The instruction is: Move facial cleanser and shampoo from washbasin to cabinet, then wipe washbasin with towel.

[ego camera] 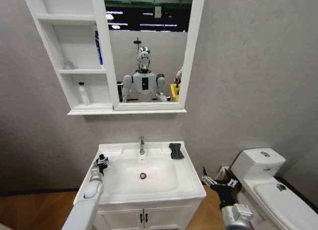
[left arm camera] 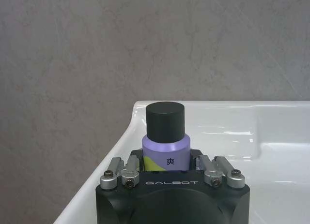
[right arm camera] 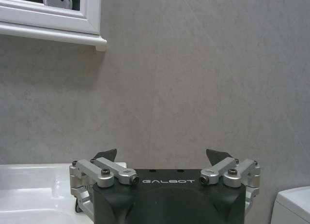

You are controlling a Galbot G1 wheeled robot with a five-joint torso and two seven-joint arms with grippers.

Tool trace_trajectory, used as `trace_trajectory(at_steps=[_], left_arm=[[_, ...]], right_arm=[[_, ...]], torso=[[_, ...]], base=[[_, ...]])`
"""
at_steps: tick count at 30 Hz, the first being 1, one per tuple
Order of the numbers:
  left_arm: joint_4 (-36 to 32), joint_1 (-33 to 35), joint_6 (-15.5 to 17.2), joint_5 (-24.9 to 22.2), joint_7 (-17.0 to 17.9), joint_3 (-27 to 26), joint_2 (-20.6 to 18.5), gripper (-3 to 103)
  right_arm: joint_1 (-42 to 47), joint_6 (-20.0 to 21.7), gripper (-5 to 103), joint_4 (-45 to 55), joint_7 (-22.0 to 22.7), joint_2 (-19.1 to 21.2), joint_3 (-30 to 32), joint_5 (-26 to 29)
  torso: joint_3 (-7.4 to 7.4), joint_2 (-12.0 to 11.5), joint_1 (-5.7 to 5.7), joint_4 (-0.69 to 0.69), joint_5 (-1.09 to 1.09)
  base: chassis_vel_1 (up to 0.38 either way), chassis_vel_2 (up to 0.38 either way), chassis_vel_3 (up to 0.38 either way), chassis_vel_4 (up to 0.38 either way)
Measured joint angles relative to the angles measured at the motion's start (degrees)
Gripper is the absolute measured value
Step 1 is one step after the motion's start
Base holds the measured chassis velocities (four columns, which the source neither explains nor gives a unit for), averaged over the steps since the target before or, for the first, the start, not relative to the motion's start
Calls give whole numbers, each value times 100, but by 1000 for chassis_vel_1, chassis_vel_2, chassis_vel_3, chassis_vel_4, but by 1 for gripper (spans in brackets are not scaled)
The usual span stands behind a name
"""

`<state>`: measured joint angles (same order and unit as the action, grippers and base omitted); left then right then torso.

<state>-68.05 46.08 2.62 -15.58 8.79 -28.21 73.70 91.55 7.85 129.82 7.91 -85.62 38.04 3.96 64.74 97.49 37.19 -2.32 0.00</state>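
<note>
left gripper (left arm camera: pixel 167 171) closing around purple black-capped bottle (left arm camera: pixel 165 137) at washbasin (ego camera: pixel 186 178) left rim; right gripper (right arm camera: pixel 163 158) wide open, empty.

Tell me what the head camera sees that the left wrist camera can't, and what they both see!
Only the head camera: the cabinet with a white bottle on its bottom shelf, the mirror, the tap, the dark towel on the washbasin's back right corner, the toilet, and the right claw, open beside the washbasin.

Only the left wrist camera: the bottle's purple body and black cap up close.

Both: the left claw around the purple bottle on the washbasin's left rim.
</note>
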Motion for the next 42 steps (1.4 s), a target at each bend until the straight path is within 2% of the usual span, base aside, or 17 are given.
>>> trace_trajectory(at_steps=[1, 7, 9, 10, 14, 15, 17, 21, 22, 24, 28, 31, 32, 34, 35, 38, 42], left_arm=[[-99, 53, 48, -10, 18, -7, -3, 43], [-1101, 518, 566, -26, 473, -53, -151, 43], [-2335, 1042, 1110, -351, 942, -92, -434, 43], [-2335, 1042, 1110, -351, 942, -92, -434, 43], [-4652, 1719, 2370, -1275, 1812, -189, -1151, 43], [-4652, 1719, 2370, -1275, 1812, -189, -1151, 43], [-5644, 1781, 3064, -2100, 2412, -254, -1601, 43], [-6147, 1657, 3365, -2723, 2812, -284, -1993, 43], [-6333, 1406, 3522, -3157, 3024, -300, -2339, 43], [-6203, 706, 3658, -3883, 3294, -199, -2893, 43], [-5813, -152, 3754, -4445, 3353, -20, -3257, 43], [-5132, -1318, 3850, -4960, 3257, 375, -3533, 43], [-5132, -1318, 3850, -4960, 3257, 375, -3533, 43], [-4572, -2352, 3867, -5221, 3143, 864, -3597, 43], [-4572, -2352, 3867, -5221, 3143, 864, -3597, 43], [-3958, -3486, 3918, -5557, 3104, 1592, -3539, 43], [-3607, -4093, 3963, -5661, 3067, 1984, -3421, 43]], right_arm=[[-2, 0, 100, 5, 2, 1, 2, 0], [-3, 2, 100, 23, 27, 4, 3, 2], [1, 3, 100, 24, 30, -2, -5, 2], [1, 3, 100, 24, 30, -2, -5, 2], [-15, 3, 100, -12, 30, 7, -83, -10], [-15, 3, 100, -12, 30, 7, -83, -10], [-33, 2, 100, -30, 29, 1, -124, -37], [-26, -11, 100, -36, 23, -1, -136, -63], [1, -14, 100, -33, 8, 5, -143, -73], [27, -16, 100, 3, -6, 27, -145, -83], [43, -15, 100, 59, -11, 33, -143, -97], [71, 6, 100, 138, -14, 33, -132, -106], [71, 6, 100, 138, -14, 33, -132, -106], [81, 26, 100, 174, -13, 30, -130, -120], [81, 26, 100, 174, -13, 30, -130, -120], [154, 53, 100, 256, -9, 10, -111, -116], [187, 69, 100, 285, -7, 12, -78, -112]], torso=[[0, 0, 0, 0, 0], [0, 0, 1, 1, -3], [-1, 0, -1, 1, -1], [-1, 0, -1, 1, -1], [-1, 1, -2, 3, -1], [-1, 1, -2, 3, -1], [-1, 1, -2, 2, 0], [-1, 2, -2, 2, 2], [-1, 2, -2, 1, 0], [-1, 1, -2, 1, -2], [0, 1, 0, -1, 1], [1, 0, 1, 0, -2], [1, 0, 1, 0, -2], [0, 0, 1, 0, 0], [0, 0, 1, 0, 0], [1, 0, 1, 1, -1], [1, 0, 0, 1, 1]], base=[[0, 0, 0, 0], [0, 0, 0, 0], [0, 0, 0, 0], [0, 0, 0, 0], [0, 0, 0, 0], [0, 0, 0, 0], [0, 0, 0, 0], [0, 0, 0, 0], [0, 0, 0, 0], [0, 0, 0, 0], [0, 0, 0, 0], [0, 0, 0, 0], [0, 0, 0, 0], [0, 0, 0, 0], [0, 0, 0, 0], [0, 0, 0, 0], [0, 0, 0, 0]])
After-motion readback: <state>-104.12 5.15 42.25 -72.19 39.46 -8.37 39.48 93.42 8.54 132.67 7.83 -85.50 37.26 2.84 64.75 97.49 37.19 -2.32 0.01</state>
